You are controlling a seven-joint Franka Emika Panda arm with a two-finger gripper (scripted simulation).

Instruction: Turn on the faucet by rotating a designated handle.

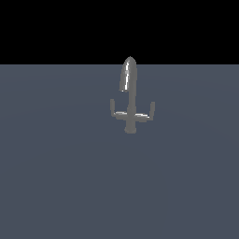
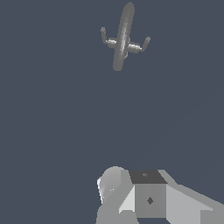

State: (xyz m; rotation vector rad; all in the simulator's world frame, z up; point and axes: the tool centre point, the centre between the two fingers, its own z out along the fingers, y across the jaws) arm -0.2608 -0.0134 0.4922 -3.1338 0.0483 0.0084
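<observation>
The claw (image 2: 131, 210) shows only partly at the edge of the wrist view; its fingers cannot be seen, so I cannot tell how far it is open, and nothing shows in its hold. It is well apart from the faucet (image 1: 130, 93), probably because the approach has not begun. The arm does not appear in the exterior view. The faucet stands upright on the worktop (image 1: 56, 177), with 2 levers; they sit one on each side, left and right in the exterior view.
</observation>
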